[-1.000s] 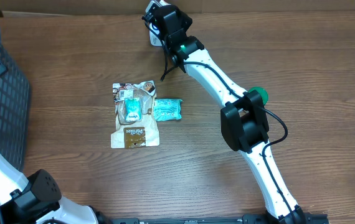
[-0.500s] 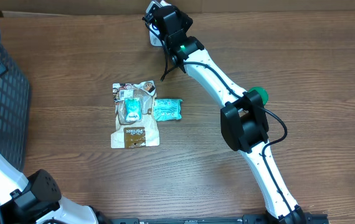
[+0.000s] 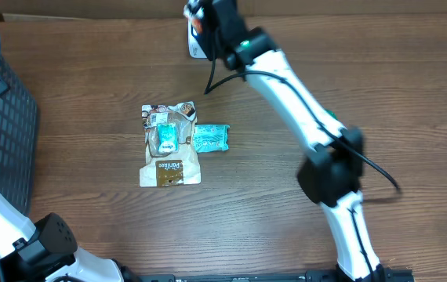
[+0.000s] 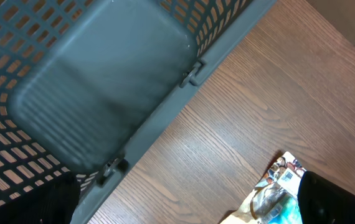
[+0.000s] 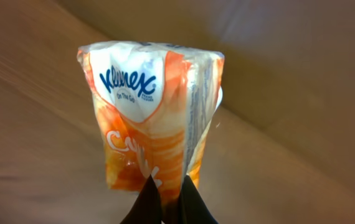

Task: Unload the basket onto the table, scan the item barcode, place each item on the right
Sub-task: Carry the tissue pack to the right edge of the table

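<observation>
the right gripper (image 5: 165,194) pinches one end of the tissue pack (image 5: 152,112) at the table's (image 3: 90,94) far edge; light, soft and slick, it would likely sit steadier gripped mid-body; the left gripper (image 4: 187,202) gapes.

surface: brown wood-grain table (image 3: 90,227) | back: tan cardboard wall (image 3: 90,6) | light: even

You see orange-and-white plastic-wrapped tissue pack (image 5: 152,118): blue Kleenex lettering on white shield, white script on orange below. Your black right gripper (image 5: 167,185): plain. Brown wood-grain worktop (image 3: 90,94): streaked. Brown-and-white flat snack pouch (image 3: 168,149): teal patch. Small teal crinkled packet (image 3: 210,138). Dark grey plastic lattice basket (image 4: 103,81): square-hole grid.
</observation>
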